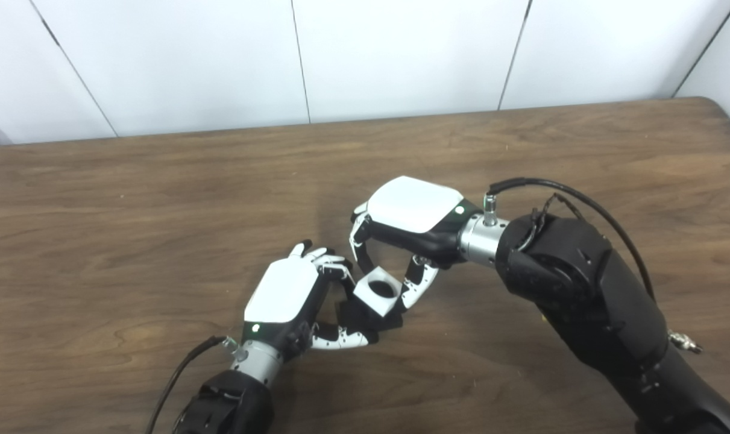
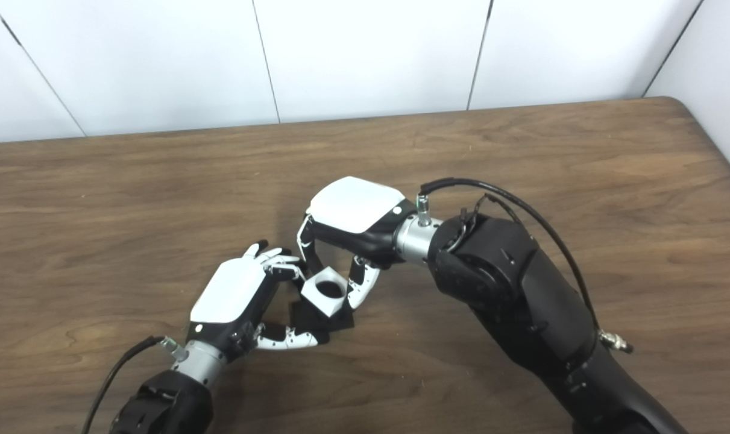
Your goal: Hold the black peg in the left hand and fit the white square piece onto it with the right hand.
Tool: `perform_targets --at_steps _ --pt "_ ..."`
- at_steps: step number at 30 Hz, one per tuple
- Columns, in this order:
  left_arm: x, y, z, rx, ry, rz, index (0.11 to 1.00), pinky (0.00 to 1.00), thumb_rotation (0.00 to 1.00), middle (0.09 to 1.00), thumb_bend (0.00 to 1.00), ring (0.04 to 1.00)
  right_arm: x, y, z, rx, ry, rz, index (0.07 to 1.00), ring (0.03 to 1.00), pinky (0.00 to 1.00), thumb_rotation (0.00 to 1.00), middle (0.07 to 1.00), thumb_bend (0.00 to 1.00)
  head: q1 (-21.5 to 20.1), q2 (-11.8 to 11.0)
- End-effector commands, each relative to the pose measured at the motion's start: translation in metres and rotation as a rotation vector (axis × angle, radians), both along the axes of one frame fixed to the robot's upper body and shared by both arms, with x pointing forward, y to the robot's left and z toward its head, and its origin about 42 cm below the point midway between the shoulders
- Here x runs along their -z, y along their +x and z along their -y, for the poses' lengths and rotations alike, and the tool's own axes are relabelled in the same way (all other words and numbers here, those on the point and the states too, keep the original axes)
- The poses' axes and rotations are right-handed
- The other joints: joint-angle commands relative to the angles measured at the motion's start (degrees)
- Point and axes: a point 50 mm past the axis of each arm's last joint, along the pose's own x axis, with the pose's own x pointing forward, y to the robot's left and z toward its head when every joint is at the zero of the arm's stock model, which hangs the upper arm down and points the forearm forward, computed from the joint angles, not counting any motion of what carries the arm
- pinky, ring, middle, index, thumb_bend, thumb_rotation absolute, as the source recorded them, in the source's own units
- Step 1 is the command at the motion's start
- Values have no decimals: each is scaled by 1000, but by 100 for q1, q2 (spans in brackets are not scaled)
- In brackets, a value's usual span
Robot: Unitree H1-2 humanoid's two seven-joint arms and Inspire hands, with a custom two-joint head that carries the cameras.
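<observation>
Two robot hands meet near the middle of the brown wood-grain desk (image 1: 160, 199), a little toward the near edge. One white square plastic piece with a round hole (image 1: 378, 291) sits between them, tilted, pinched between the fingers and thumb of the right robot hand (image 1: 401, 241), which arches over it from the right. One black peg piece (image 1: 365, 319) shows just below and partly behind the white square — the left robot hand (image 1: 292, 301) curls its fingers around it, thumb lying along its near side. White and black touch; whether the peg has entered the hole I cannot tell. Bare desk lies open on every side, far edge against the white panelled wall (image 1: 401, 54).
</observation>
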Motion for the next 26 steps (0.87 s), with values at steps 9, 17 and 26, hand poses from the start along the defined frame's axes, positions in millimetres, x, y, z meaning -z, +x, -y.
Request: perform_targets --at_steps 9,17,26 --pt "-3 -1 5 22 8 -2 486 1000 52 781 522 894 -14 -2 -1 -8 12 47 587 868 809 303 735 1000 -5 19" --pt "-3 -1 5 23 9 3 485 1000 52 779 522 887 -16 -2 0 2 11 31 609 873 822 327 742 1000 -11 42" --pt "-2 0 4 23 9 0 485 1000 52 779 522 891 -20 -1 8 29 19 25 630 891 826 347 767 1000 -11 28"
